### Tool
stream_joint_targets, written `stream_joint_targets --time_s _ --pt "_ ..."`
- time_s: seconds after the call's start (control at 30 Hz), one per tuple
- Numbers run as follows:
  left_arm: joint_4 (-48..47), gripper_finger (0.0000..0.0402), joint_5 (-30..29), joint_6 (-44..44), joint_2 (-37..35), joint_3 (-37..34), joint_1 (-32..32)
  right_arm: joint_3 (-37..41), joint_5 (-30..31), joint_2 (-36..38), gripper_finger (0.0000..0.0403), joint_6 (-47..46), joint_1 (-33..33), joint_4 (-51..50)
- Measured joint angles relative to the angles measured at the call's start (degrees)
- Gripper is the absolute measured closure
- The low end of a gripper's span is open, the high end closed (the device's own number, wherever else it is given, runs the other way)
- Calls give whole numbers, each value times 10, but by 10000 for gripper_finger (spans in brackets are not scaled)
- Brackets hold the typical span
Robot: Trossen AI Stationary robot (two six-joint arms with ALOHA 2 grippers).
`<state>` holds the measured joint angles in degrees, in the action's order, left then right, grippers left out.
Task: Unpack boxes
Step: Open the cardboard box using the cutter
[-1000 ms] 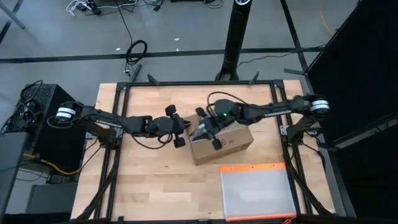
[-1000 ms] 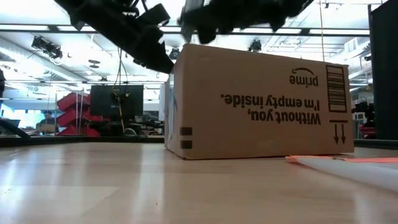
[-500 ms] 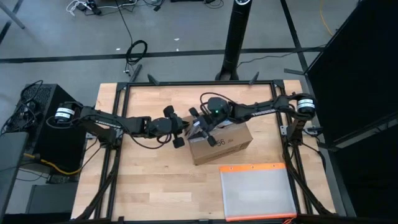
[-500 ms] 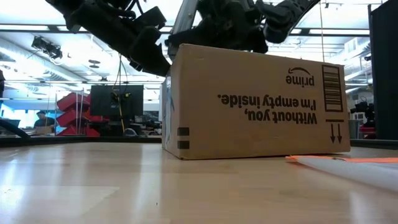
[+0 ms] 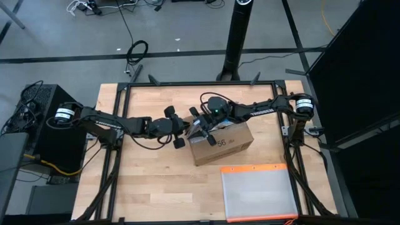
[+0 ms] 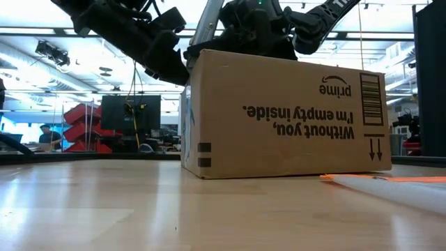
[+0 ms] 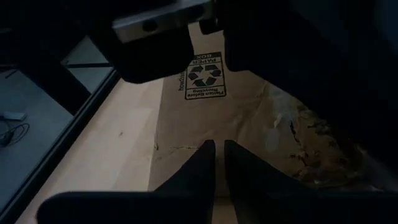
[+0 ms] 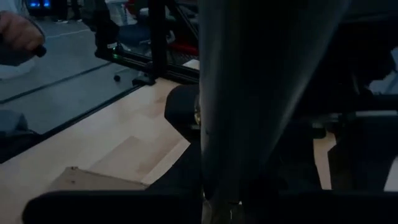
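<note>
The brown cardboard box stands on the wooden table, its printed text upside down in the low view and a black "56" on top. My right gripper is over the box's far left corner, shut on a long grey tool. My left gripper is shut at the box's left end. Its tips are over the top face, near the recycling mark. My right gripper holds the tool between its fingers. The fingers slant down from the table's right side. The tool hides the place of contact. The box sits on the table. My left gripper: whether its shut tips touch the top face, I cannot tell.
A flat clear pouch with an orange edge lies near the front right, just beside the box. A black frame runs around the table. Bare wood lies at the front left. A person's hand shows in the room beyond.
My right gripper has gone down and toward the table's left and far edges, along the box top to its far left corner, uncovering the "56" mark. It has stayed shut.
</note>
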<state>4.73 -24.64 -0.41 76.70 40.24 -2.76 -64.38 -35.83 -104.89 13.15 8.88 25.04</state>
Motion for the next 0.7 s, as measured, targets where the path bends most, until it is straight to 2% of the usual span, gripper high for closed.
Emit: stream_joint_targets --time_s 0.13,0.53,0.7 --pt "-2 369 0 2 0 0 0 0 2 -1 358 -7 2 -9" --pt "-8 372 5 2 5 1 0 -1 67 41 358 -5 5 -109" --pt "-5 372 9 29 5 3 4 -1 68 42 358 -1 -1 -109"
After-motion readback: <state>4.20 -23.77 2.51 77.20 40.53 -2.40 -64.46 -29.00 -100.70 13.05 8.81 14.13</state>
